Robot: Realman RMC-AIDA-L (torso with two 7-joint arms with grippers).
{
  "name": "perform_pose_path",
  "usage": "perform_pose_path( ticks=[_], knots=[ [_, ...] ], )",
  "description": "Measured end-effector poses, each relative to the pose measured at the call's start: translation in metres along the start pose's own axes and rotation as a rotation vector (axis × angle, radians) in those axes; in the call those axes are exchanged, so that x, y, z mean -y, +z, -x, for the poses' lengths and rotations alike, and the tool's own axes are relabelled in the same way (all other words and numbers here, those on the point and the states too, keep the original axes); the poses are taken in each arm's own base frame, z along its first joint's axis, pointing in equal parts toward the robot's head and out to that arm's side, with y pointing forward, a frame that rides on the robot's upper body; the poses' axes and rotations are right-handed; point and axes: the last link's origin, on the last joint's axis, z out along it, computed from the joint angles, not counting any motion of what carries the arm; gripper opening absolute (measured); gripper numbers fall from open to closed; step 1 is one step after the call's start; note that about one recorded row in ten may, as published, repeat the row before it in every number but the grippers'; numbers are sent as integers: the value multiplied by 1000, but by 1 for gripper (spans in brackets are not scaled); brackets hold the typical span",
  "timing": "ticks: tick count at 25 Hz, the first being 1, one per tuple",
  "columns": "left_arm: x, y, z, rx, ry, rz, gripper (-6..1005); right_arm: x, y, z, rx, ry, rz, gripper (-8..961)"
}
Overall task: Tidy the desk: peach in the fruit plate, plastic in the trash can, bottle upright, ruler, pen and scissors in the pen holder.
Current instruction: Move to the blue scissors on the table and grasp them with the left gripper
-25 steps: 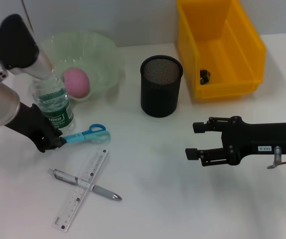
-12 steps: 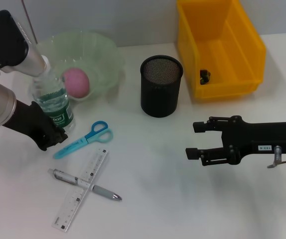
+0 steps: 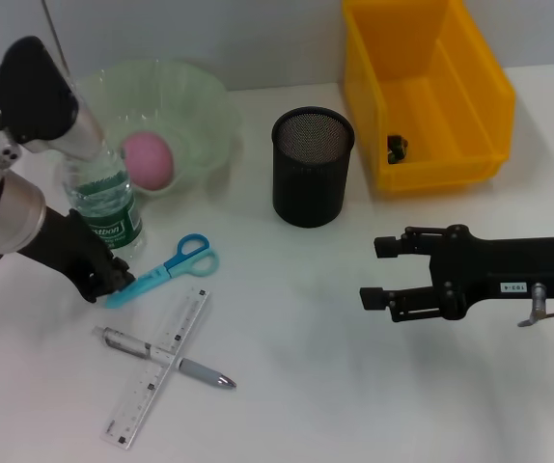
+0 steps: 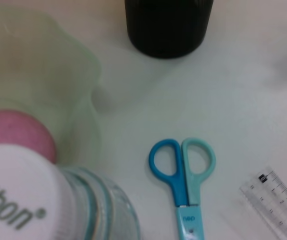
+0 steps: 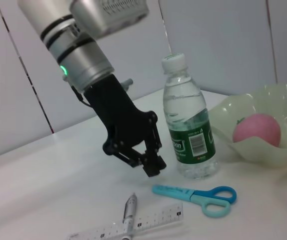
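The left gripper (image 3: 111, 280) hangs low over the desk just beside the bottle (image 3: 103, 203), at the blade tip of the scissors (image 3: 166, 268). In the right wrist view its fingers (image 5: 152, 162) look drawn close together with nothing between them, the tips just above the table and apart from the scissors (image 5: 198, 196).

The bottle stands upright, white cap on, between the gripper and the fruit plate (image 3: 205, 106). Its green label carries white lettering that is only partly legible; the left wrist view shows the letters "bon" (image 4: 11, 212) with a registered mark. The scissors, with one blue and one teal handle loop, lie flat on the desk on the near side of the bottle, handles pointing away from it; small print on the blade cover (image 4: 187, 220) is too blurred to read. Further out from the bottle, the clear ruler (image 3: 161, 367) lies across the pen (image 3: 161, 356), its scale markings visible but not readable.

The pink peach (image 3: 148, 159) sits in the pale green fruit plate right behind the bottle. The black mesh pen holder (image 3: 312, 166) stands well apart from the bottle, and the yellow trash can (image 3: 470, 87) beyond it holds a small dark item (image 3: 397, 147).

The right gripper (image 3: 378, 272) hovers far from the bottle, past the pen holder, its jaws spread wide and empty.
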Motion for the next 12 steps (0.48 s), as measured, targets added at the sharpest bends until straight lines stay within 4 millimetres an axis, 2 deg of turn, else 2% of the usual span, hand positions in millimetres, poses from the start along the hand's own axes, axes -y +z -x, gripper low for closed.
perform_pose_path(
  ticks=[1,6,12],
  knots=[
    [1,2,0,10,-3,0,101,0,0,0,0,0,1,816],
    [4,5,-4,41,-13,-24,267,-1,1,-1,2,3,1,815],
    [1,8,-12,81,-2,-28,400,-1,1,-1,2,0,2,815]
  ],
)
